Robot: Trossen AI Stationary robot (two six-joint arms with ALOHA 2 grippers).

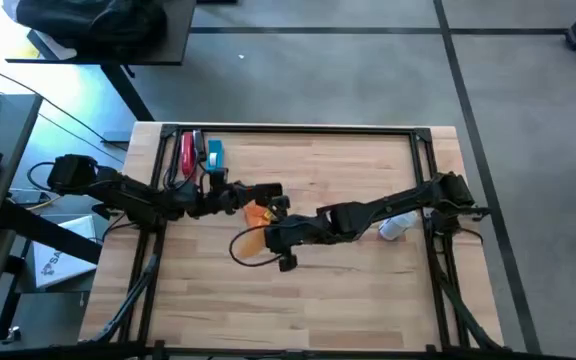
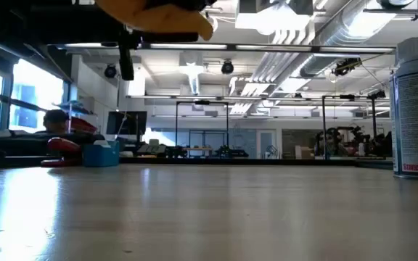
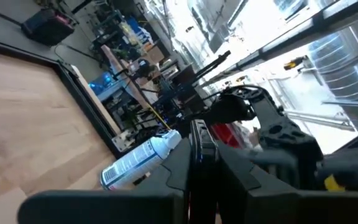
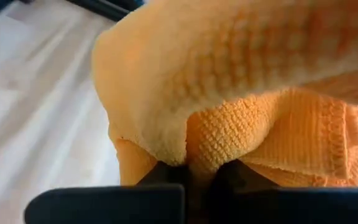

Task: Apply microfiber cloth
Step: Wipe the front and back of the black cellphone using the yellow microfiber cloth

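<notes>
The bright-orange microfiber cloth [image 1: 258, 212] hangs in the air above the table's middle, and it fills the right wrist view [image 4: 229, 81]. My right gripper [image 1: 271, 232] reaches in from the right and is shut on it. My left gripper [image 1: 268, 195] comes from the left, just on the cloth's far side, shut on a thin dark flat thing [image 3: 197, 146] seen edge-on, apparently the black phone. In the low view the cloth [image 2: 162, 14] shows only at the top edge, well above the tabletop. My right gripper pinches a bunched fold of the cloth [image 4: 194, 155] between its two fingers, with several layers bulging out past the fingertips. The cloth is lifted clear of the table. My left gripper clamps the dark flat thing's two broad faces [image 3: 199, 163] between its fingers, and it is held off the table.
A white spray bottle [image 1: 398, 228] stands on the wood under my right arm, and shows large at the right of the low view [image 2: 416, 109]. A red tool [image 1: 188, 155] and a blue thing [image 1: 214, 153] lie at the far left. A black frame [image 1: 298, 130] edges the tabletop.
</notes>
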